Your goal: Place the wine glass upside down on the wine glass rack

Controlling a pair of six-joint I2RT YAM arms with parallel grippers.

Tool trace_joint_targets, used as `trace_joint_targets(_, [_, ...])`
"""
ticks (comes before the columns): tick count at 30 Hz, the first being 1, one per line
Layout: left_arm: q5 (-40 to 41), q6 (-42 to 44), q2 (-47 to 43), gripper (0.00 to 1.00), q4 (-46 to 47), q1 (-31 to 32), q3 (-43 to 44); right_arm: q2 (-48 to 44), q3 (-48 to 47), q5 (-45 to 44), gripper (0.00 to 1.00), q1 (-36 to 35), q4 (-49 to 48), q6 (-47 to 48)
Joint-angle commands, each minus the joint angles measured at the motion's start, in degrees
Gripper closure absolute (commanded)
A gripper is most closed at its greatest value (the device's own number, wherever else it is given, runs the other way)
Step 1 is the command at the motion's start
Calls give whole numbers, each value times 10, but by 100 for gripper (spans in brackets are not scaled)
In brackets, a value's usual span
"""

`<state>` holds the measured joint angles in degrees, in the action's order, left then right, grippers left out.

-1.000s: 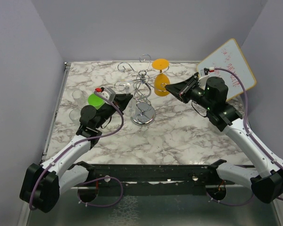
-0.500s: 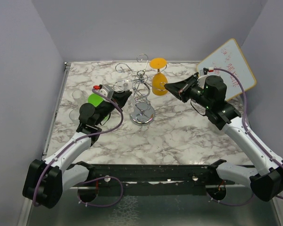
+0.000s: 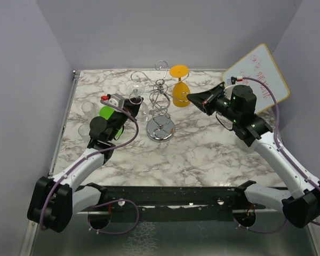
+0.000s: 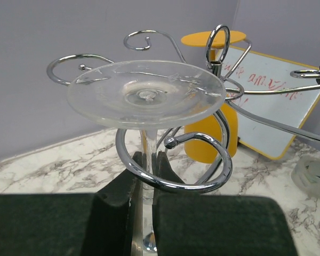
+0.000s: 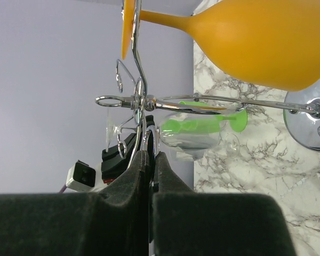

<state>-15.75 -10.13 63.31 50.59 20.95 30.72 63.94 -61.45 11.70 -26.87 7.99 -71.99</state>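
the left gripper (image 4: pixel 148 172) pinches the upside-down wine glass (image 4: pixel 146 93) by its stem inside a curl of the rack (image 4: pixel 205 184), the right gripper (image 5: pixel 151 160) clamps a rack wire, so next i think it must lower gently and let go.

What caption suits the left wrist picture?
Left gripper holds an upturned clear wine glass by its stem inside a curl of the wine glass rack.

Bright, even light; chrome wine glass rack (image 3: pixel 160 104) glints; soft shadows.
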Motion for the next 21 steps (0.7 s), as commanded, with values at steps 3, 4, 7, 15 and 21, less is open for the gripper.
trace_joint_targets(3, [61,7,-50,100,58,-4,-27,13,-4,-19,99,-2,26,33])
trace_joint_targets(4, [62,9,-56,100,58,-4,-33,14,-5,-18,99,-2,25,33])
trace_joint_targets(7, [48,14,-69,100,58,-4,-46,15,-5,-13,97,-1,21,33])
trace_joint_targets(15, [-60,9,-77,100,58,-4,-59,14,-9,1,82,-2,15,35])
trace_joint_targets(21, [-84,-7,-82,100,58,-4,-72,11,-11,8,67,-1,20,36])
